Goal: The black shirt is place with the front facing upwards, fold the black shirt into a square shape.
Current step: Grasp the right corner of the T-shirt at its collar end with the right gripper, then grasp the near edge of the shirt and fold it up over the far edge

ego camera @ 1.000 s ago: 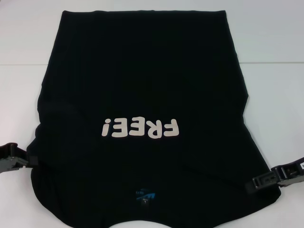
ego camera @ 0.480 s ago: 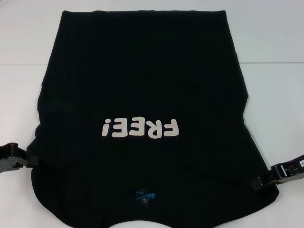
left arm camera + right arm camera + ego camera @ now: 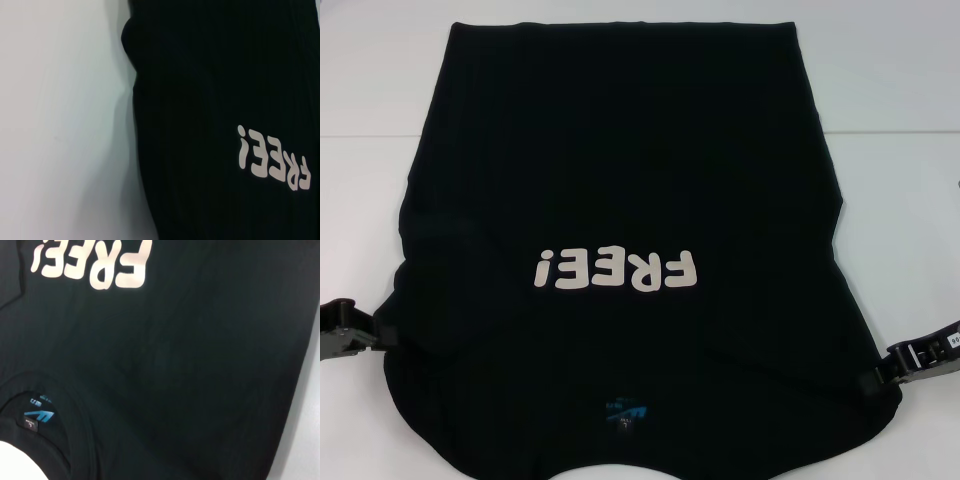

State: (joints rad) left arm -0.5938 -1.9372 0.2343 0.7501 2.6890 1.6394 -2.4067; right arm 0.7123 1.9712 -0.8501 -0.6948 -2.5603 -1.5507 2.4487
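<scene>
The black shirt [image 3: 620, 150] lies flat on the white table [image 3: 905, 200], front up. Its white "FREE!" lettering [image 3: 617, 270] reads upside down from the head view, and the blue neck label [image 3: 623, 412] is at the near edge. The sleeves do not stick out at the sides. My left gripper [image 3: 382, 337] sits at the shirt's near left edge, low on the table. At the near right edge sits my right gripper [image 3: 872, 383]. The left wrist view shows the shirt's side edge [image 3: 137, 125] and the lettering [image 3: 272, 159]. The right wrist view shows the collar and label [image 3: 38, 416].
White table surface surrounds the shirt on both sides, with a seam line [image 3: 890, 132] running across the far part. The shirt's hem stops just short of the far edge of the head view. Nothing else lies on the table.
My right gripper has slid outward to the right, from over the shirt's edge to just at it. The left gripper has barely shifted. The shirt has not moved.
</scene>
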